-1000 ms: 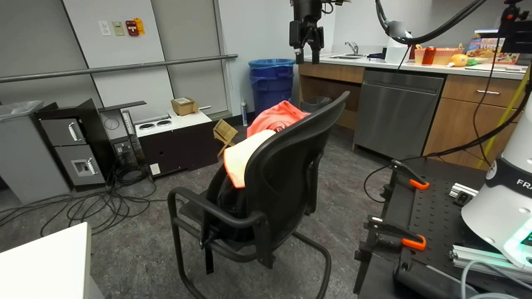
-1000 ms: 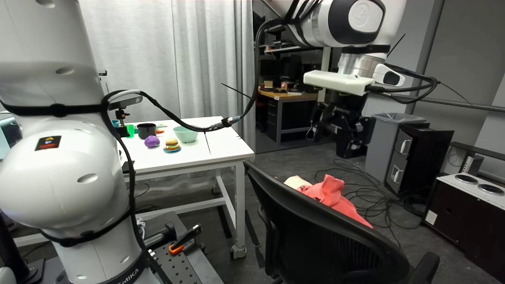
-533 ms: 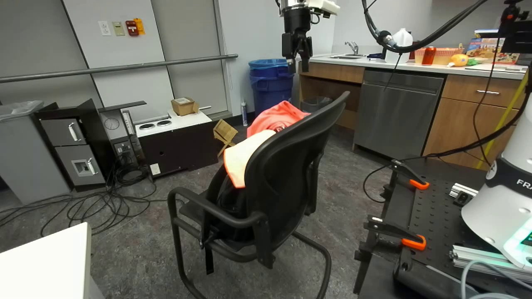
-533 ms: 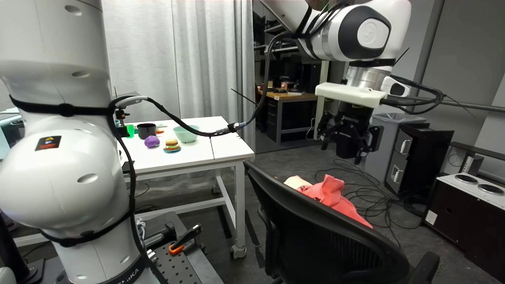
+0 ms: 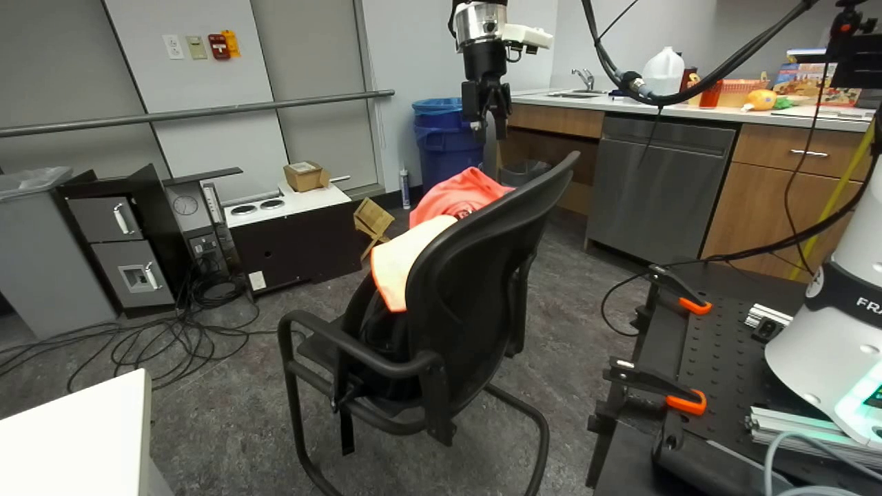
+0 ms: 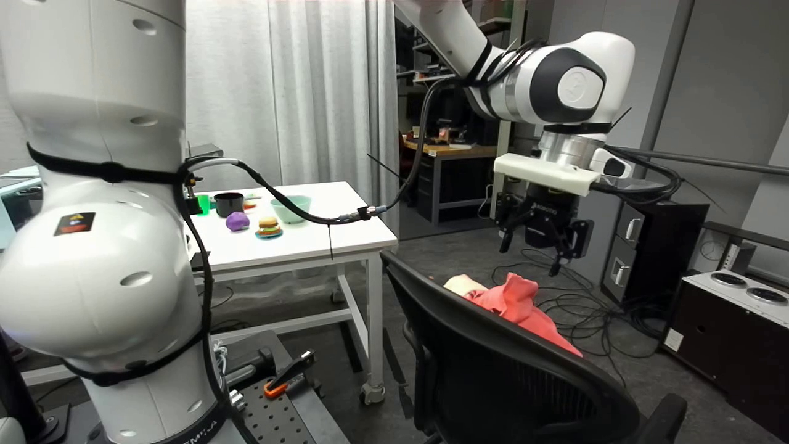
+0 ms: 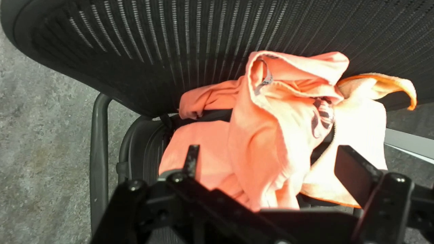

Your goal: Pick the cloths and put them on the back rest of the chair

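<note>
Two items, the salmon cloth (image 7: 257, 145) and the peach cloth (image 7: 362, 128), are lying heaped in front of the back rest (image 5: 482, 275); neither is hanging over it. Over the last second the arm (image 6: 576, 83) is coming down, bringing the fingers (image 7: 354, 174) nearer the heap, while both cloths are staying put. The fingers are standing spread wide and gripping nothing; a gap is showing between them and the fabric in both exterior views. Assessment: an approach for the pick is apparently progressing, with lifting and draping still outstanding.

The wrist view is placing one finger over the salmon cloth and its partner over the peach cloth, so closing there could be catching both together; it is also showing a dark print (image 7: 324, 112) on the salmon cloth. In an exterior view the back rest (image 6: 481, 370) is hiding all but the upper folds of the pair. In an exterior view what looks like a black bag (image 5: 386, 331) is sitting below the peach cloth.
</note>
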